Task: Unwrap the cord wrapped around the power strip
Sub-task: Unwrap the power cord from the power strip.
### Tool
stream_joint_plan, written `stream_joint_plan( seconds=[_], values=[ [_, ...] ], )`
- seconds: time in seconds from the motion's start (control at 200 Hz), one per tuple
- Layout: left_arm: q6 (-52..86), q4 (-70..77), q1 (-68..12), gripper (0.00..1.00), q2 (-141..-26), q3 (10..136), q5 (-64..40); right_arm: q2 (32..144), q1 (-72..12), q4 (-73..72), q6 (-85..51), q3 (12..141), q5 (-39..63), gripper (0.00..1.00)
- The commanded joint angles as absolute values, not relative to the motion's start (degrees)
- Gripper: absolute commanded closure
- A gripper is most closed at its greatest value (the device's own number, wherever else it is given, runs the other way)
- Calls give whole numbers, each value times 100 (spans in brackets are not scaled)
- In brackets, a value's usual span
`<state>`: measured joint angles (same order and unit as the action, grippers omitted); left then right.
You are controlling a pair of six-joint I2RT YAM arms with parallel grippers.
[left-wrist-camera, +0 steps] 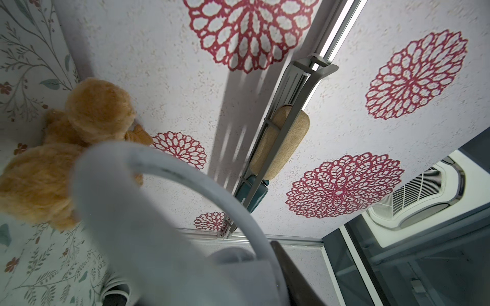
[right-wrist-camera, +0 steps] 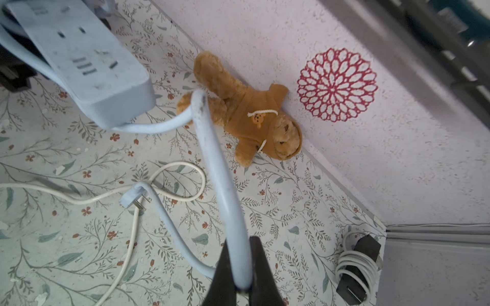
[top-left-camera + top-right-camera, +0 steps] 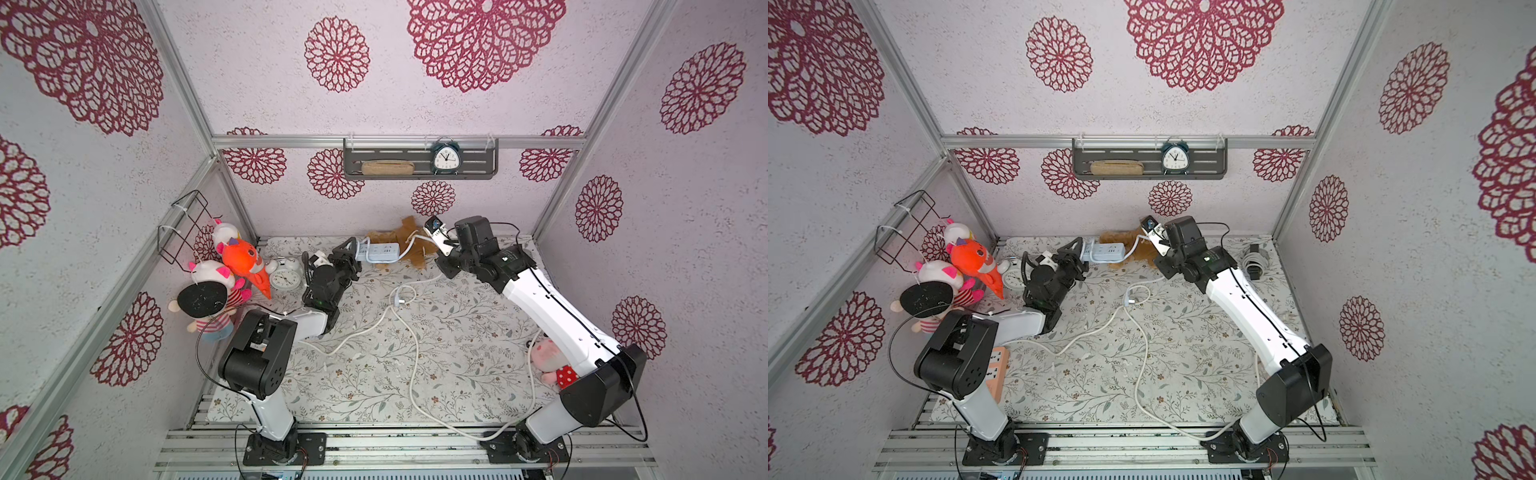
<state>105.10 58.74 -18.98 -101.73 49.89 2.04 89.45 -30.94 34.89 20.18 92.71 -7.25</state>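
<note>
The pale blue power strip [image 3: 381, 252] is held up in the air over the back of the floral worktop [image 3: 457, 365], close to the rear wall. One end of it is between the left fingers [image 3: 350, 248], which stand partway apart and are clamped on its body. The rest of the strip points toward the right arm.

The cord [image 2: 218, 169] comes along the strip from its held end, passes the free end, bends sharply and runs straight to the right fingers [image 2: 224, 273], which are pinched tight on it. Past that grip the cord drops and curves back to its plug [image 2: 131, 199]. The plug lies flat near the middle of the worktop, well apart from the strip.

A second, white cable [image 2: 183, 163] loops just beside the plug and trails off across the worktop.

In the left wrist view a pale loop arcs right in front of the lens. It may be a turn of cord round the held end, but it is too blurred for me to be sure.

A brown teddy bear [image 2: 254, 114] lies against the rear wall just behind the strip. An alarm clock [image 3: 285, 277] stands beside the left arm, with plush toys [image 3: 241, 257] heaped in the corner next to it. A coiled white charger [image 2: 355, 265] lies in the far right corner.
</note>
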Motion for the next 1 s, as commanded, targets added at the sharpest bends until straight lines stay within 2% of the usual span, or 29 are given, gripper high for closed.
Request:
stream_joint_plan(
  seconds=[0.0,0.095,0.195,0.435,0.57,0.765,0.996],
  values=[
    [10147,5985,-1899,100,-10242,5194,232,8449,-2897,3436,2027,9171,-335,100],
    [9688,5503,-1858,100,-10183,5136,332,8190,-2569,3357,1727,9168,462,100],
    [9415,5256,-1839,100,-10166,5024,410,7895,-2327,3203,1534,9238,825,100],
    [9729,5782,-1786,100,-10219,5011,-339,8577,-1417,3482,1553,9685,40,100],
    [10192,6565,-1569,100,-10144,4736,-456,8974,-1000,3256,1402,9152,-83,100],
    [9995,6347,-1170,100,-9553,4408,-302,9070,-580,3158,1449,8395,-470,100],
    [10200,6720,-898,100,-9619,4250,-242,9292,-179,2971,1475,7776,-786,100]
  ],
)
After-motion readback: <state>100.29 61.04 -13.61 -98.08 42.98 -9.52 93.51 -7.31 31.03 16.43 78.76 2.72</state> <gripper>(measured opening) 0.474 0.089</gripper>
